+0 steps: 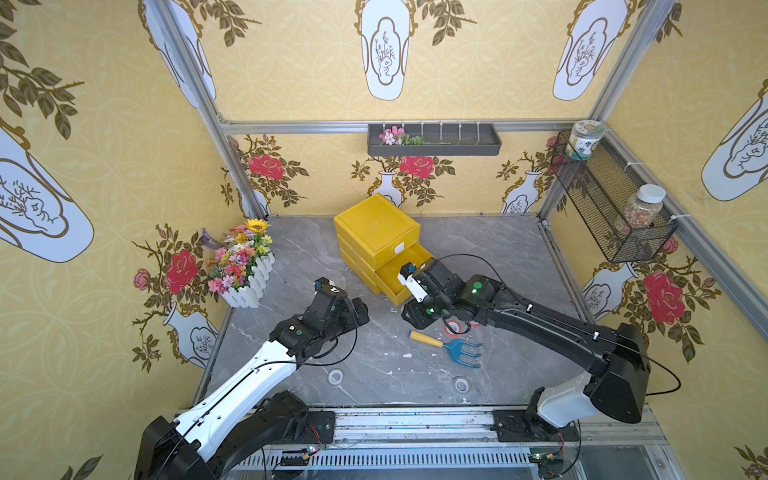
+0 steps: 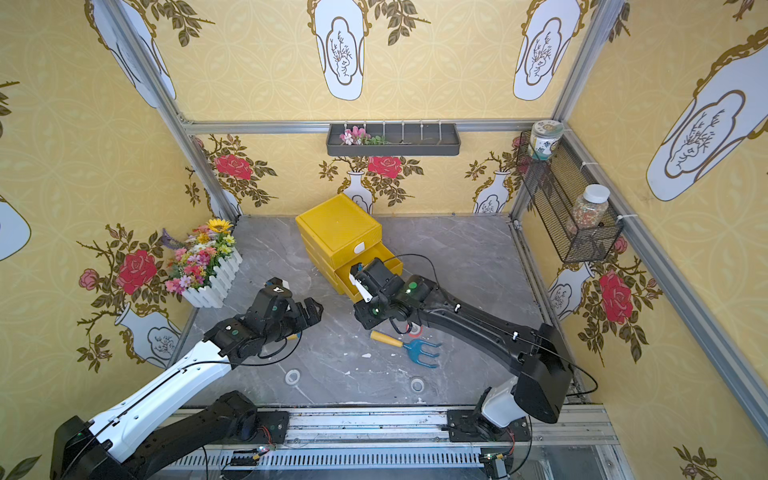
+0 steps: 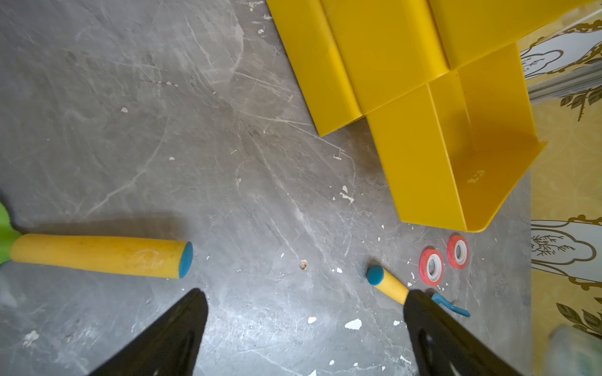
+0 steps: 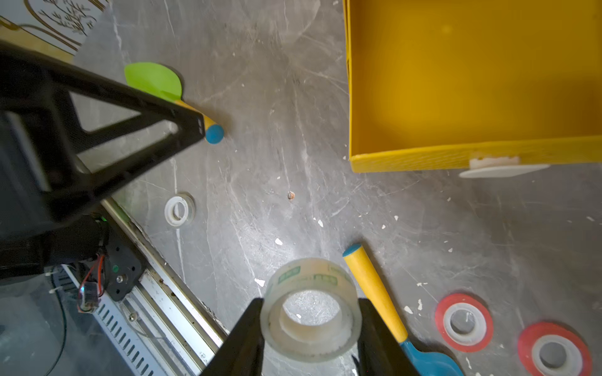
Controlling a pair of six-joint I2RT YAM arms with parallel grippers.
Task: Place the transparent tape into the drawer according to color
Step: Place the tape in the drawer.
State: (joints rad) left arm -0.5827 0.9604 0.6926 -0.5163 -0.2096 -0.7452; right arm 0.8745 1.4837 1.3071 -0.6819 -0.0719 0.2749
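Observation:
My right gripper (image 4: pixel 311 314) is shut on a clear-grey transparent tape roll (image 4: pixel 309 309), lifted above the table just in front of the open drawer (image 4: pixel 472 81). In both top views this gripper (image 1: pixel 409 315) (image 2: pixel 360 313) sits by the drawer (image 1: pixel 392 276) of the yellow cabinet (image 1: pixel 376 232); the held roll is hidden there. Two red rolls (image 4: pixel 464 322) (image 4: pixel 553 350) lie beside the rake. Clear rolls (image 1: pixel 336 377) (image 1: pixel 461 384) lie near the front edge. My left gripper (image 3: pixel 306 302) (image 1: pixel 359 309) hangs open and empty over bare table.
A blue toy rake (image 1: pixel 449 347) with a yellow handle lies in front of the drawer. A green-headed tool (image 4: pixel 153 79) with a yellow handle (image 3: pixel 101 255) lies under the left arm. A white flower box (image 1: pixel 245 270) stands at the left, and a wire basket (image 1: pixel 611 203) hangs on the right wall.

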